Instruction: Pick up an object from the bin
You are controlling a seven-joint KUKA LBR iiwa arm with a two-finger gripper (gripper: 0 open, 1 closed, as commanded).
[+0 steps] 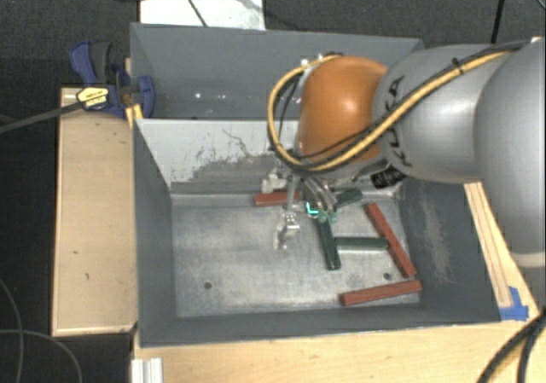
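Green bar [329,251], lying flat, long axis front-to-back

Six loose sticks, all flat on the floor of the bin [222,270], mostly in the right half. The diagonal green stick [328,245] is nearest, just right of my pincer [290,232], and its upper end is hidden under my wrist. The level green stick [363,243] has one end touching the diagonal one. A short green piece [351,196] pokes out from under my arm further back. The slanted red-brown stick [391,240] runs down the right side, meeting the level green stick's far end. The front red-brown stick [381,293] lies almost level near the front wall. The back red-brown piece [270,199] sits by the back wall, partly hidden.
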